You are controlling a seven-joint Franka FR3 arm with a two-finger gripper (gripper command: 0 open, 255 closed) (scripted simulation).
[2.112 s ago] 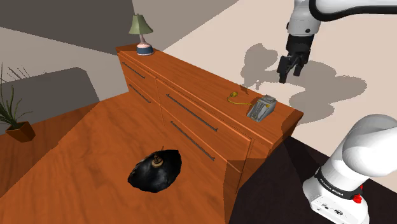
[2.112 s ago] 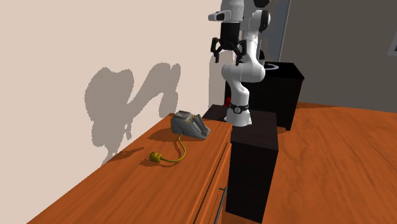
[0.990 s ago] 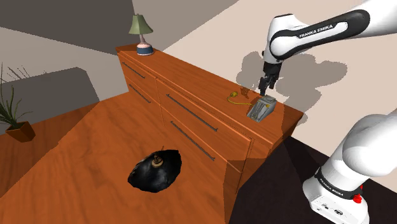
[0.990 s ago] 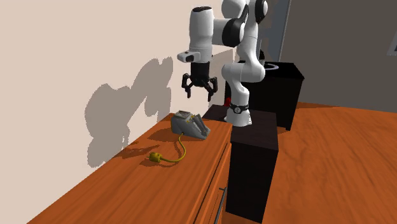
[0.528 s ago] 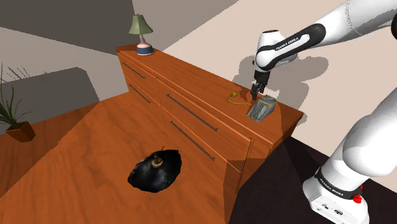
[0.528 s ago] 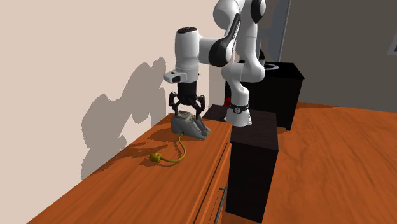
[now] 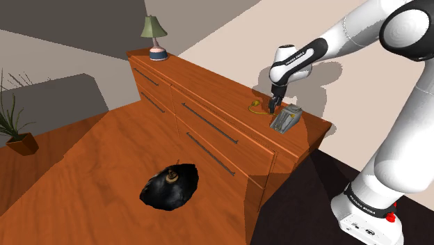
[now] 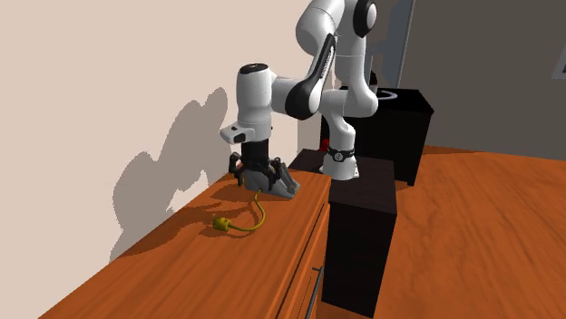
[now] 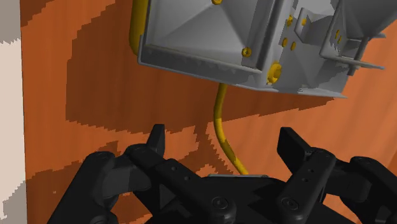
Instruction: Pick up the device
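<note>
The device [image 7: 286, 119] is a grey wedge-shaped box lying near the end of the wooden dresser top [image 7: 215, 83], close to the wall. A yellow cable [image 8: 258, 213] runs from it to a yellow plug [image 8: 219, 223]. My gripper [image 7: 273, 106] hangs low over the dresser, just beside the device on the cable side. In the second exterior view the gripper [image 8: 257, 177] covers part of the device [image 8: 283, 184]. The wrist view has the fingers [image 9: 156, 137] standing apart, with the device [image 9: 254, 44] just beyond them. Only the cable [image 9: 222, 127] passes between them.
A green-shaded lamp [image 7: 154, 36] stands at the dresser's far end. On the wooden floor lie a black lumpy object [image 7: 171, 185] and a potted plant [image 7: 14, 129]. The beige wall [image 8: 109, 82] runs right behind the dresser. A black box [image 8: 363, 227] carries my base.
The arm has come down from high above and swung toward the shoulder view's left. The gripper now sits at dresser height beside the device, and its fingers stay apart.
</note>
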